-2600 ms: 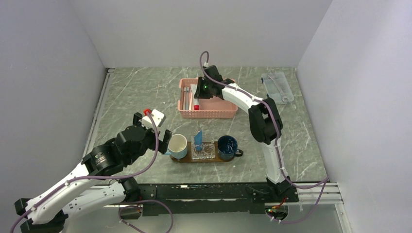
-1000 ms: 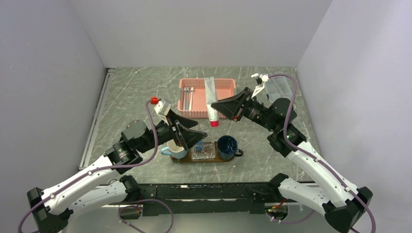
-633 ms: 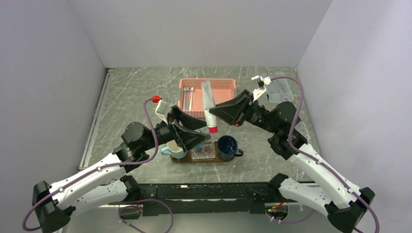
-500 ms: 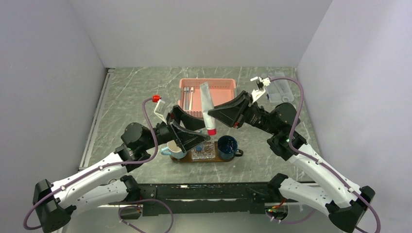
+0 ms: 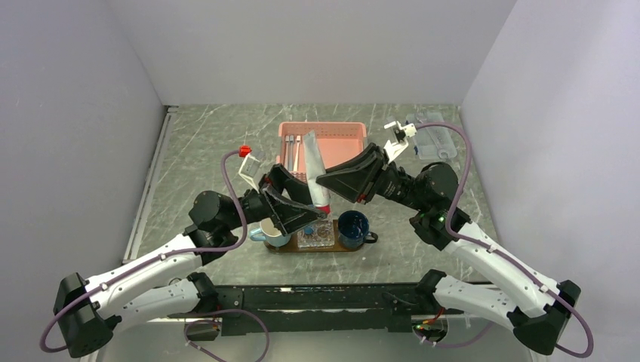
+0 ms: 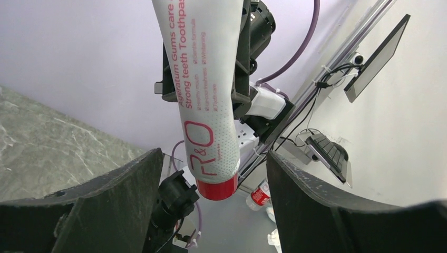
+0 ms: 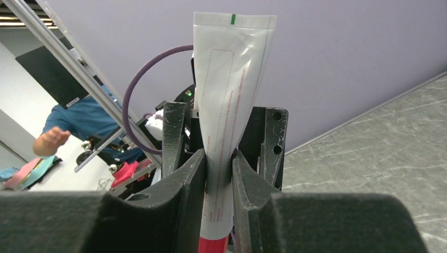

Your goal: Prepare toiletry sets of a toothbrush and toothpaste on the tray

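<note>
Above the tray [image 5: 326,250], over its far edge, the tube [image 5: 315,167] hangs cap down, clear of the counter [image 5: 211,151] and of everything on the tray. Printing in the left wrist view identifies it as toothpaste; the body is white and the cap [image 6: 217,188] red.

Right hand [image 7: 217,179]: clamped on the tube at about mid-length. The right wrist view shows the body pinched to a narrow waist between the two fingers, with the flat crimped end fanning out above them.

Left hand [image 6: 213,174]: spread wide, one finger on each side of the tube's lower end, level with the cap. A gap shows on both sides, so there is no contact.

On the tray: a pale mug [image 5: 270,235] at the left end, a dark mug [image 5: 352,228] at the right end, and a clear dish [image 5: 317,237] between them, partly hidden by the left hand.

Handling assessment: the tube is judged light, soft-walled and smooth-skinned. It yields under a pinch and could swing or slide in a mid-body grip. The firmest parts are likely the shoulder just above the cap and the crimped end. A second hold would best be taken at the shoulder, squarely across the width and with moderate force, before the upper grip lets go.
</note>
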You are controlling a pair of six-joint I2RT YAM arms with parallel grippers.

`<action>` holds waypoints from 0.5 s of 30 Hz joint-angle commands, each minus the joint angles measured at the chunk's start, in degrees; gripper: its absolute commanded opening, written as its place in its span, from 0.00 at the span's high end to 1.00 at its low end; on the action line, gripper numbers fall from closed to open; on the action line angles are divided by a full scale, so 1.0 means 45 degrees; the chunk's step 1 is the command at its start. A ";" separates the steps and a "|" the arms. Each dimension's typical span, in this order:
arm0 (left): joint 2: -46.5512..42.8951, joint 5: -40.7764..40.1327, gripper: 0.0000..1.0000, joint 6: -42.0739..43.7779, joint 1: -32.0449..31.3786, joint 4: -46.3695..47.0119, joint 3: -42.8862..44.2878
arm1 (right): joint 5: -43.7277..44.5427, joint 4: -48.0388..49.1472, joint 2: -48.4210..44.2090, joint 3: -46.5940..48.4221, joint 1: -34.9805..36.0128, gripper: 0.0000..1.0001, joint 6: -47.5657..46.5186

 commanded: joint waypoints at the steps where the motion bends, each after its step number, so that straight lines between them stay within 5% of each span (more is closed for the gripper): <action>1: 0.0070 0.0535 0.26 -0.0189 0.0030 0.1095 0.0310 | 0.0319 0.1519 0.0081 0.0189 0.0186 0.75 0.0097; 15: -0.0137 0.0749 0.75 -0.0049 0.0027 0.0931 0.0461 | 0.0796 0.0958 -0.0147 0.0040 0.0439 0.72 -0.0511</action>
